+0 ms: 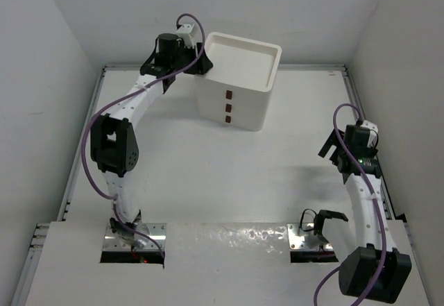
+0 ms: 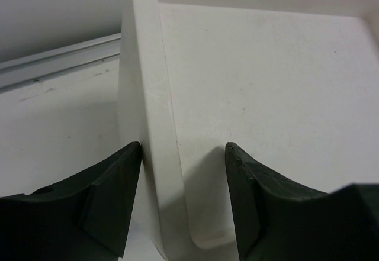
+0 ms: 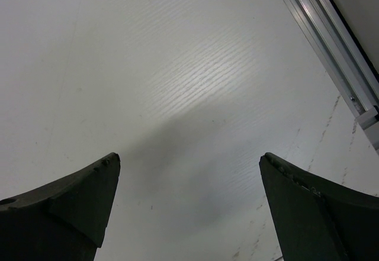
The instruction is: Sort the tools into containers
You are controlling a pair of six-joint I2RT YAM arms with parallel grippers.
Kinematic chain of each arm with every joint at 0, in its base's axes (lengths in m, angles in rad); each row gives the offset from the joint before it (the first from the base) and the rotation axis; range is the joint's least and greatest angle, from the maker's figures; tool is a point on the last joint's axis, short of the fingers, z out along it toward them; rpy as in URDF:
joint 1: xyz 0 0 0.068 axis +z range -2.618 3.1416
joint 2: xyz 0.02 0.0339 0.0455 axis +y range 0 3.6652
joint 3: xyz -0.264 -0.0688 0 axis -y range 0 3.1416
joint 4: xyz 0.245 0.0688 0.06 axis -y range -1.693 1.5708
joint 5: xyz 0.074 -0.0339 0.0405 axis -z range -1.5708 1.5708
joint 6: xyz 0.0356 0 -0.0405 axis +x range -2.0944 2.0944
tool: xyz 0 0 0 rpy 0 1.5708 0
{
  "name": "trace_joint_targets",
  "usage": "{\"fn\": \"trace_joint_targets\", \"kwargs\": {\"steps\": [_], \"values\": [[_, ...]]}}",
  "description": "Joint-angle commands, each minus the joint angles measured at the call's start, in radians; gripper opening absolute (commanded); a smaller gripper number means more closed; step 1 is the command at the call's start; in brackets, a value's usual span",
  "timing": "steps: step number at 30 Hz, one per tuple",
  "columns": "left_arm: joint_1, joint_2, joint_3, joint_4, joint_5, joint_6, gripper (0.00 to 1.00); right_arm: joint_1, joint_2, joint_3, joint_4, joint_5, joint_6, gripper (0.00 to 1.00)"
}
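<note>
One drawer-unit rim inside the left pincer

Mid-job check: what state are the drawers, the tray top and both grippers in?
Drawers: all three shut.
Top tray: nothing visible in it.
Left gripper: open, fingers straddling the tray's side wall, not clamped.
Right gripper: open, holding nothing, above the table.

On the table, drawer unit at far centre, left pincer astride its left rim, right pincer well apart.
</note>
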Motion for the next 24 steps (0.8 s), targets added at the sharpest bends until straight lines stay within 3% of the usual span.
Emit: {"fn": "trace_joint_targets", "kwargs": {"steps": [1, 8, 11, 15, 16, 21, 24], "values": [[-0.133, 0.09, -0.05, -0.172, 0.19, -0.118, 0.54, -0.003, -0.024, 0.02, -0.002, 0.014, -0.023, 0.99], [-0.212, 0.106, 0.036, -0.13, 0.214, -0.174, 0.57, -0.001, -0.045, -0.002, -0.025, 0.039, -0.043, 0.99], [-0.21, 0.11, 0.114, -0.151, 0.169, -0.16, 0.68, -0.001, -0.042, -0.008, -0.02, 0.027, -0.056, 0.99], [-0.169, 0.126, 0.394, -0.254, -0.003, -0.109, 0.96, -0.001, -0.013, -0.006, -0.026, 0.002, -0.076, 0.99], [-0.155, 0.121, 0.44, -0.28, -0.069, -0.084, 1.0, -0.001, -0.009, -0.008, -0.031, 0.004, -0.074, 0.99], [-0.144, 0.071, 0.666, -0.348, -0.324, 0.067, 1.0, -0.001, 0.005, -0.019, -0.012, 0.005, -0.036, 0.99], [-0.123, 0.015, 0.651, -0.38, -0.581, 0.203, 1.0, -0.001, 0.005, -0.017, 0.004, -0.007, -0.016, 0.99]]}}
